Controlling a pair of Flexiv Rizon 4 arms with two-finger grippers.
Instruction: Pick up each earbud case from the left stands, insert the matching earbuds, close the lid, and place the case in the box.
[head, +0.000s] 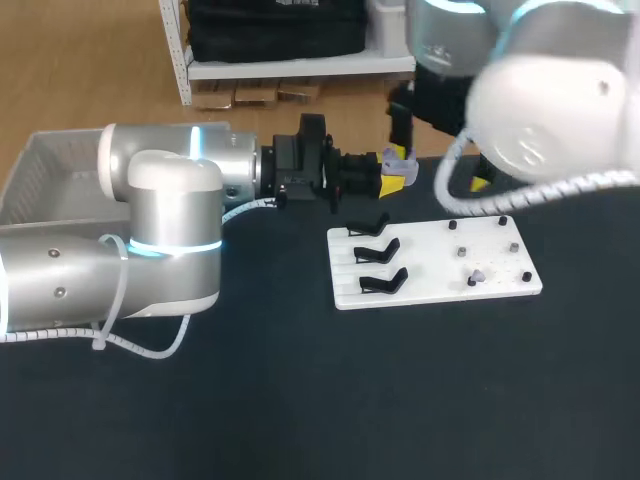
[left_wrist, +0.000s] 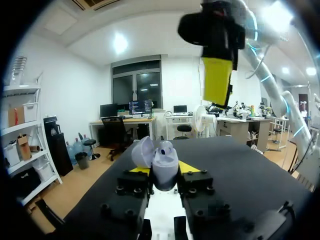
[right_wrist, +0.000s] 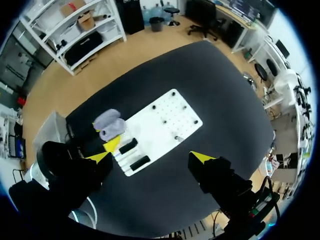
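The left gripper is pinching a pale purple earbud case from both sides, and its lid stands open. From above, the case is held up off the table at about eleven o'clock from the middle of the white board. So I think the picking up is done and it is now time to put the earbuds in. The right gripper is spread wide with nothing in it, high over the table.

Next, I think the right arm has to go down to the board. A tiny purple bit sits at about four o'clock from the board's middle, and it may be an earbud. The fingers must close on it just right and set it softly into the open case. After that comes shutting the lid, then the trip to the box, far off at nine o'clock.

The left wrist view shows the open case close up, with something white at its top. I cannot tell if that is an earbud. It also shows a yellow finger of the right gripper hanging just above the case, which the head view shows too, right by the case. Only the head view shows three black stands, all bare.
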